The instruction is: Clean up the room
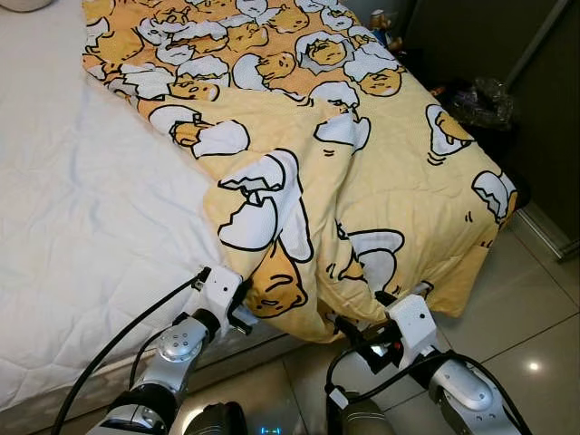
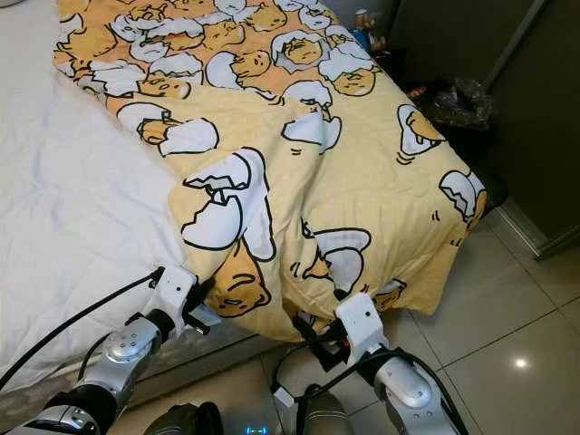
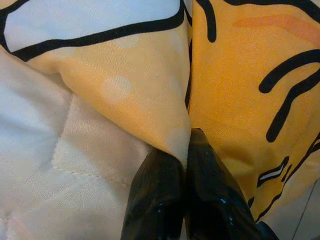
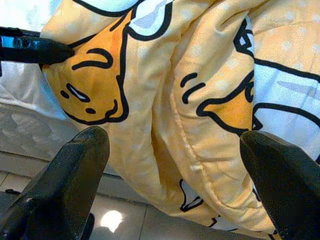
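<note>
Bedroom, white bed (image 1: 82,227), pale tiled floor (image 1: 535,326) at the near right.

Yellow cartoon-print blanket (image 1: 362,181) spread over the bed's right half, near edge bunched and drooping off the mattress. Soft, light, limp; likely best gripped at hem or corner fold. Left tool (image 3: 186,165) pressed together, pinching the near-left hem. Right tool (image 4: 175,145) spread wide, just short of the hanging fold, not touching.

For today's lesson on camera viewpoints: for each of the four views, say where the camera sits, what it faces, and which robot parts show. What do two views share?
Left eye: head, facing down at the yellow blanket on the bed; both arms show.
Right eye: same scene, slightly shifted.
Left wrist: along the left gripper, shut on the blanket's edge.
Right wrist: along the open right gripper, facing the hanging blanket.
Shared: the right wrist view also catches the left gripper.
</note>
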`<state>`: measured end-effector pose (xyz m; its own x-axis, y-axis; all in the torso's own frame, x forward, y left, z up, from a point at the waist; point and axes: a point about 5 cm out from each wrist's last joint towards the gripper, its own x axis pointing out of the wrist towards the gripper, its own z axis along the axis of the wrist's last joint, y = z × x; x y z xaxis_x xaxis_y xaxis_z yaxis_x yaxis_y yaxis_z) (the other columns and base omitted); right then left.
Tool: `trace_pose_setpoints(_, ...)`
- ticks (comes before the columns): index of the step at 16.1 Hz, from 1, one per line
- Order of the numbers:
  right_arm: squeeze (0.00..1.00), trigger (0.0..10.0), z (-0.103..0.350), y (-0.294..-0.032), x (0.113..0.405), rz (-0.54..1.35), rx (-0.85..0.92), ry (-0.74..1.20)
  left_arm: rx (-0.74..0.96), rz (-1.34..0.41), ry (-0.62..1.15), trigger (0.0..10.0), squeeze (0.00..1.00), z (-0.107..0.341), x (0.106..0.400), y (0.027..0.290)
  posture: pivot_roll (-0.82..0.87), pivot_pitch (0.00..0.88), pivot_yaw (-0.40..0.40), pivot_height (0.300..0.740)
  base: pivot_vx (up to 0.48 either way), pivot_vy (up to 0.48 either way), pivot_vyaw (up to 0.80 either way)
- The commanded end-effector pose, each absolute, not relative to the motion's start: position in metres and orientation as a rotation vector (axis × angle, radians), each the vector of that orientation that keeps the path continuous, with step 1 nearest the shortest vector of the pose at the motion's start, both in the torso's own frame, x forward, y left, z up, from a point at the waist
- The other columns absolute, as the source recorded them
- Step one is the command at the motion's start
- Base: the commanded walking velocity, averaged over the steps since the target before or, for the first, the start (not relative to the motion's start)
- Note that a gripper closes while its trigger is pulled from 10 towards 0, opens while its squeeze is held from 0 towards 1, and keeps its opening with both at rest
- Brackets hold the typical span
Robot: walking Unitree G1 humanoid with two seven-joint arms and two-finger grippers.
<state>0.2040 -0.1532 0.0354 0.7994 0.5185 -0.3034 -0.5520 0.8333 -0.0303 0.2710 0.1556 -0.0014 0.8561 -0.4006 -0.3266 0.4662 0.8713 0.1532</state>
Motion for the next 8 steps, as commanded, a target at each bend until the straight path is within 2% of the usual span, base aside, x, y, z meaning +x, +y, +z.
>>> trace_pose_setpoints(1,0.00,10.0,0.0315,-0.1550,0.2008,0.582,-0.121,0.310,0.226,-0.440,0.379,10.0,0.00,-0.0176,0.2555,0.1625,-0.24,0.149,-0.005,0.731,0.000,0.000,0.00)
trace_pose_setpoints(2,0.00,10.0,0.0314,-0.1552,0.2008,0.582,-0.121,0.311,0.226,-0.432,0.378,10.0,0.00,-0.0174,0.2559,0.1626,-0.24,0.149,-0.005,0.731,0.000,0.000,0.00)
trace_pose_setpoints(8,0.00,10.0,0.0302,-0.1555,0.2005,0.579,-0.118,0.313,0.218,-0.429,0.373,10.0,0.00,-0.0167,0.2579,0.1573,-0.24,0.154,-0.004,0.731,-0.372,0.000,0.00)
